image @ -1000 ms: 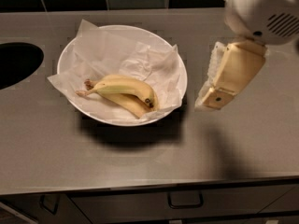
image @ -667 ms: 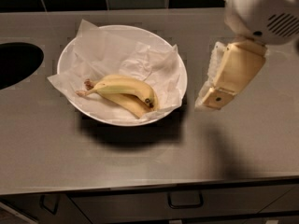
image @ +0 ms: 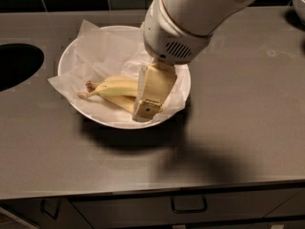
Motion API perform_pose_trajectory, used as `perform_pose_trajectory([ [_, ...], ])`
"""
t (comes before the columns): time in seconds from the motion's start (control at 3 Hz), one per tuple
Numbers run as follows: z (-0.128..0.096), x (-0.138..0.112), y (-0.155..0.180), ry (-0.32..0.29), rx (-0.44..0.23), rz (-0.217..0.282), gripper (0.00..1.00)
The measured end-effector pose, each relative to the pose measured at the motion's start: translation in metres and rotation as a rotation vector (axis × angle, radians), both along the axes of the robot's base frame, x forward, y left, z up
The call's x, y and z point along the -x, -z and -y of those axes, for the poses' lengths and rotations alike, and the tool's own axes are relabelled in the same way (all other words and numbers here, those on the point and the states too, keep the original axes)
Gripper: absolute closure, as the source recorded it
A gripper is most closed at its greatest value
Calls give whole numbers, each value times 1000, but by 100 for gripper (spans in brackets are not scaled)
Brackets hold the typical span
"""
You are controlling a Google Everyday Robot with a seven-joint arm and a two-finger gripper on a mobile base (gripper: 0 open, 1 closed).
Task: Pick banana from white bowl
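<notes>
Two bananas, curved and yellow, lie on crumpled white paper in the smooth, shallow white bowl on the matte grey worktop. The blocky beige pincer covers their right ends; whether it grips cannot be told. Flat worktop stretches right of the bowl's rim.

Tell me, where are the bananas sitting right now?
In the camera view the bananas lie inside the white bowl on crumpled paper, left of centre on the grey counter. The gripper is over their right ends.
</notes>
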State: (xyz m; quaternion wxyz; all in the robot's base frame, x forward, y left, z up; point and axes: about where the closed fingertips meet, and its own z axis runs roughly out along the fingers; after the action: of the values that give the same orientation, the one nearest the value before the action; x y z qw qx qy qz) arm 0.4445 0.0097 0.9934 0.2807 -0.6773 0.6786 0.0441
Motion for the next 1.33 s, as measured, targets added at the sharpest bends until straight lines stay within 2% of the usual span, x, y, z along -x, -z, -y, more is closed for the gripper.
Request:
perform_pose_trajectory([
  [0.33,0,0,0,0,0,0,0],
  [0.67,-13,-17,4,-24,4,-25,0],
  [1.0,-23,-37,18,-27,25,-81,5],
  [1.33,-20,-49,38,10,48,-137,12],
])
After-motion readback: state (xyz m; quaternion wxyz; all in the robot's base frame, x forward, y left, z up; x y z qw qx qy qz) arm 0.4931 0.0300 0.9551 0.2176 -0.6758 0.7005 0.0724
